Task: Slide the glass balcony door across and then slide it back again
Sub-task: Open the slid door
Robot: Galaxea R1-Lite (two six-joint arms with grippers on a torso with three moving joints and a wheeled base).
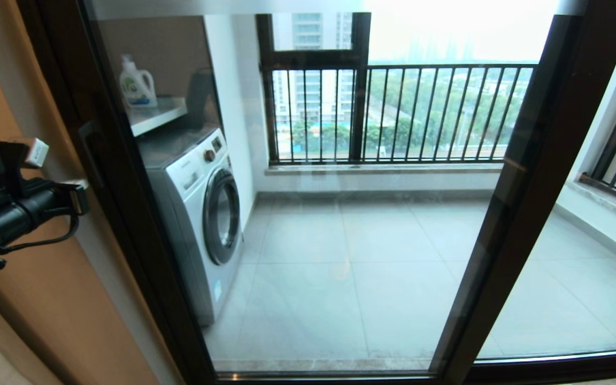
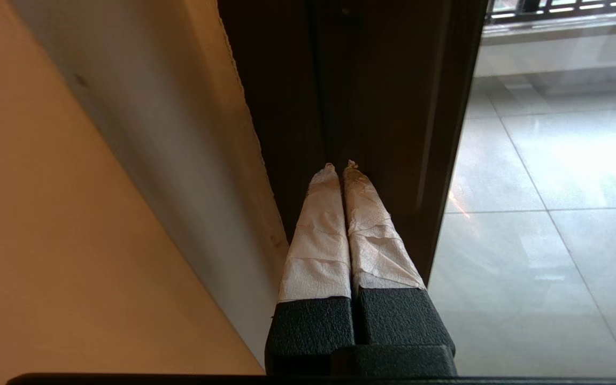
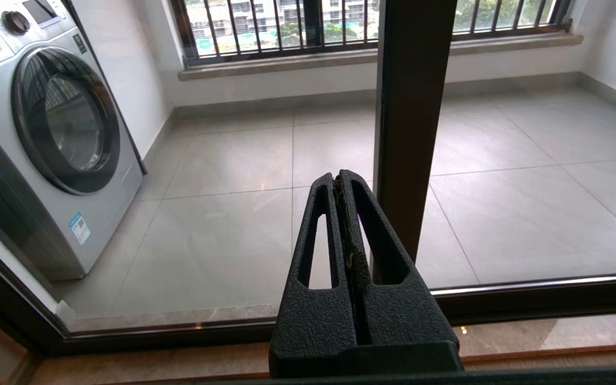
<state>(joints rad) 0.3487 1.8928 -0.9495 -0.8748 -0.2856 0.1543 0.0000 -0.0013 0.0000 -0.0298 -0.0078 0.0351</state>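
The glass balcony door [image 1: 340,240] fills the head view, its dark left stile [image 1: 126,214] standing against the tan wall, with a dark bar handle [image 1: 90,155] on it. My left arm [image 1: 14,208] reaches in from the left at handle height. My left gripper [image 2: 340,166], its fingers wrapped in white tape, is shut on nothing, with the tips close against the dark door frame [image 2: 372,80]. My right gripper [image 3: 338,176] is shut and empty, held low in front of the glass beside the brown stile [image 3: 409,107] where the panels meet; the head view does not show it.
A washing machine [image 1: 201,214] stands behind the glass at left, with a detergent bottle [image 1: 137,83] on a shelf above. The black-barred railing window [image 1: 393,112] closes the balcony's far side. The tan wall [image 1: 46,299] flanks the door; the floor track [image 3: 527,299] runs below.
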